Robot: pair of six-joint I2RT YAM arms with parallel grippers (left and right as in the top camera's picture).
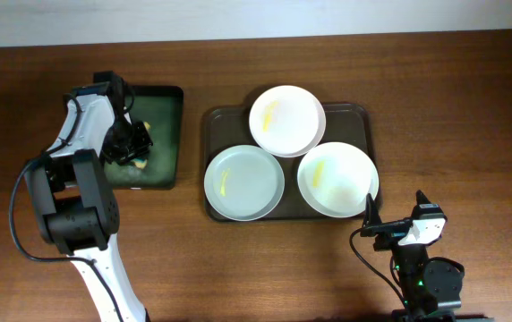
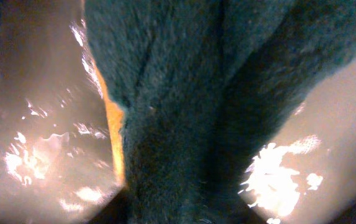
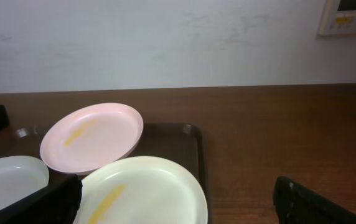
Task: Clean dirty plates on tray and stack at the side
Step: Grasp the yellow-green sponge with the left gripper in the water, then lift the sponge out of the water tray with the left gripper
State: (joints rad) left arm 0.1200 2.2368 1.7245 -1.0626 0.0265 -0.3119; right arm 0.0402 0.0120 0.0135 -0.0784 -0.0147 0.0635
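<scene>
Plates, three in all, lie on the tray (image 1: 225, 125), which sits mid-bench (image 1: 453, 98) with a smaller dark green tray (image 1: 171, 134) just beside its left end. The far plate (image 1: 287, 121) rests partly over the rims of the near-left plate (image 1: 244, 182) and the near-right plate (image 1: 337, 179), and the near-right one overhangs the tray's right rim. Each bears a yellow smear. A sponge (image 2: 165, 124), green pad over yellow, fills the left wrist view. The left hand (image 1: 135, 141) is down on it inside the green tray, though I cannot tell whether its fingers pinch it. The right hand (image 1: 394, 207) hovers near the near-right plate, fingers spread wide.
</scene>
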